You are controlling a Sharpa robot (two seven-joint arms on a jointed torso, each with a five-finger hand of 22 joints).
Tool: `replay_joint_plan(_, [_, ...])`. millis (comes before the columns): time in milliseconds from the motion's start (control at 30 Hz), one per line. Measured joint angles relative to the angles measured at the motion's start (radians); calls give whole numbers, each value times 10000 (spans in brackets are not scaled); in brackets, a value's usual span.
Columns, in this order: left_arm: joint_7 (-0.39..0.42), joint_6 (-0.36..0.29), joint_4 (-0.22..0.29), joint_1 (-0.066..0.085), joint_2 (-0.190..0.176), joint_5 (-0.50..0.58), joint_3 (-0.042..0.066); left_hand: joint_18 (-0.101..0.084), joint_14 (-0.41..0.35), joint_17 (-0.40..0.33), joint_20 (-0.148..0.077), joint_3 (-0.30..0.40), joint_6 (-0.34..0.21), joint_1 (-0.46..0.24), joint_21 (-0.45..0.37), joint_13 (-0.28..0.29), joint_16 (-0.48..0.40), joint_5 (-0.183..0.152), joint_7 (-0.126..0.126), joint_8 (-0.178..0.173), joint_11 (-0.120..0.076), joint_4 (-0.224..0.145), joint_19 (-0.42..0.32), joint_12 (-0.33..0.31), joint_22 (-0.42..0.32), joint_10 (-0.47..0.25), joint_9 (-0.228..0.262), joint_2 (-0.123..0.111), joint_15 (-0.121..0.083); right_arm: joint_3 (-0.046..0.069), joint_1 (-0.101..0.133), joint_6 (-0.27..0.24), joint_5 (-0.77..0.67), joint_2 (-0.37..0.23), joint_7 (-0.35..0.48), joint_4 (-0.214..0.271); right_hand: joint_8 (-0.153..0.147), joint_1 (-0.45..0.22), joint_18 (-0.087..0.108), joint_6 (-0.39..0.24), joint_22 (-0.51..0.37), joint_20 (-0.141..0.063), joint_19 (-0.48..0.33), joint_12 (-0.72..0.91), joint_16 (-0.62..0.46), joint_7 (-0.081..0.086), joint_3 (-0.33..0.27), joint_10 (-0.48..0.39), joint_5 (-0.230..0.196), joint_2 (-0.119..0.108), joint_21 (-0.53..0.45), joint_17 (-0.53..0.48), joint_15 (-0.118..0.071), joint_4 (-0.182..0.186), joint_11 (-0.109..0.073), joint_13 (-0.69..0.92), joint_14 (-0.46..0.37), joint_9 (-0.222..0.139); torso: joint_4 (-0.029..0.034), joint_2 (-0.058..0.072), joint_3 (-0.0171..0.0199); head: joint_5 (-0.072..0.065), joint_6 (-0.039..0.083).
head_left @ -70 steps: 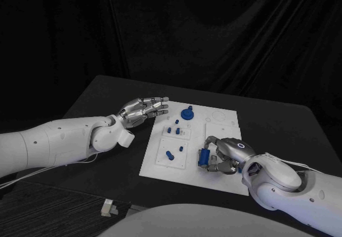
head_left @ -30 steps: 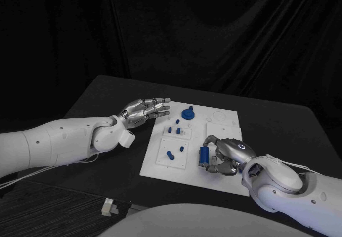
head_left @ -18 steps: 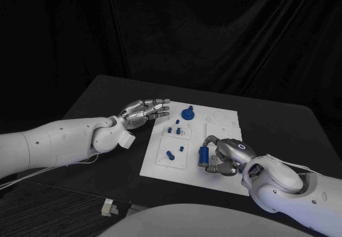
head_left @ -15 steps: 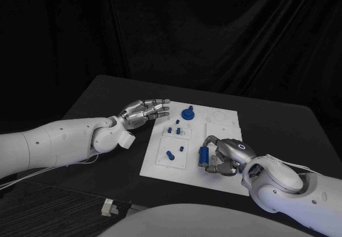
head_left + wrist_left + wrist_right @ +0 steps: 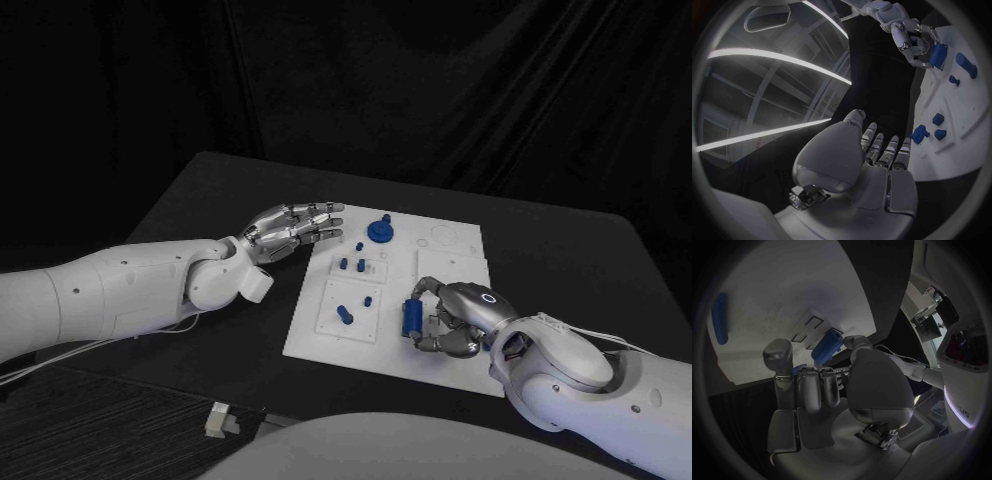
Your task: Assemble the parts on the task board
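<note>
The board's (image 5: 447,355) near right part is taken up by the right hand (image 5: 451,322), whose fingers close round a blue block (image 5: 411,318), so any way in from that side is blocked. The left hand (image 5: 293,225) hangs over the board's far left corner with fingers loosely extended, closing that edge. Between the two hands, small pegs (image 5: 351,264) and a round knob (image 5: 379,231) stand in the way, while the far right corner lies bare.
</note>
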Motion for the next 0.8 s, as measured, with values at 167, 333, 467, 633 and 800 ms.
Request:
replay_joint_plan(167, [-1,4,2,-11,-3,0,0,0,0,0,0,0,0,0,0,0,0,0,0,0,0,0,0,0,0,0,0,0,0,8,0,86,7,10,-43,0,-78,-1,0,24,0,1,0,0,0,5,93,2,-114,0,0,0,2,28,3,0,-1,-104,1,-1,0,0,0])
replay_joint_plan(333, [-2,4,3,-15,-9,0,0,0,0,0,0,0,0,0,0,0,0,0,0,0,1,0,0,0,0,0,0,0,0,13,0,175,7,17,-88,0,-148,-276,0,157,0,72,-72,0,0,-8,95,85,-114,-38,0,0,5,28,90,0,-2,-101,1,-1,0,2,0])
replay_joint_plan(467, [-2,5,4,-18,-13,0,0,0,0,0,0,0,0,0,0,0,0,0,0,0,1,0,0,0,-1,0,0,0,0,18,0,262,7,22,-126,0,-290,-276,0,171,0,107,-104,0,-11,-1,266,84,-272,-38,-1,0,7,-20,91,0,-3,-103,2,0,0,2,0])
replay_joint_plan(633, [-2,5,4,-20,-13,0,0,0,0,0,0,0,0,0,0,0,0,0,0,0,1,0,0,0,0,1,0,0,0,23,0,372,4,34,-176,-2,-724,-276,1,276,0,108,-106,0,-167,38,315,-37,-438,-39,-215,0,94,28,212,0,-86,-302,4,1,0,3,0])
replay_joint_plan(800, [-2,5,2,-22,-12,0,0,0,0,0,0,0,0,0,0,0,0,0,0,0,1,0,0,0,-1,1,0,0,0,19,0,525,4,46,-241,-8,-1386,-276,2,516,0,197,-197,0,-270,171,594,57,-886,-38,-484,0,158,88,307,0,-28,-884,3,1,0,3,0])
